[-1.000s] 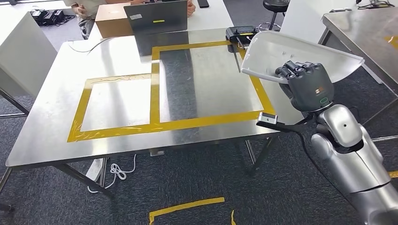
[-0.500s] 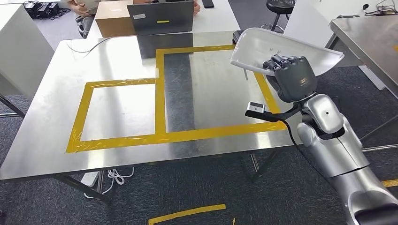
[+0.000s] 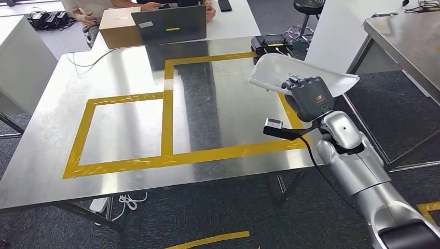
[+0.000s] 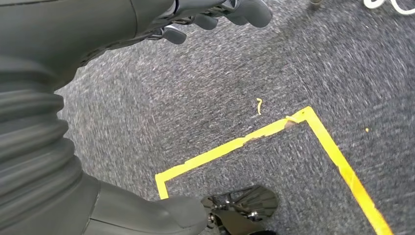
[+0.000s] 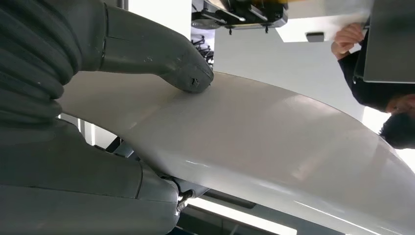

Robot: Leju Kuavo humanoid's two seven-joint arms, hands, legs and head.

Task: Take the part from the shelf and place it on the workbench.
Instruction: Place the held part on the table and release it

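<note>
White part [image 3: 303, 72], yellow tape [image 3: 168, 106] on the silver workbench [image 3: 129, 140], dark grey carpet [image 3: 218, 207].

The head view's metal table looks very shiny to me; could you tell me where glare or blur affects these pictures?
Head view: the workbench mirrors ceiling light in pale patches inside the yellow tape, with a dark reflected band beside it. Left wrist view: the carpet is smeared by motion blur. Right wrist view: the white part carries a soft sheen under the right hand, and the bright background is blown out.

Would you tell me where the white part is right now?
In the head view, the white part is held by the right hand, above the workbench's right edge, near the yellow tape outline.
</note>
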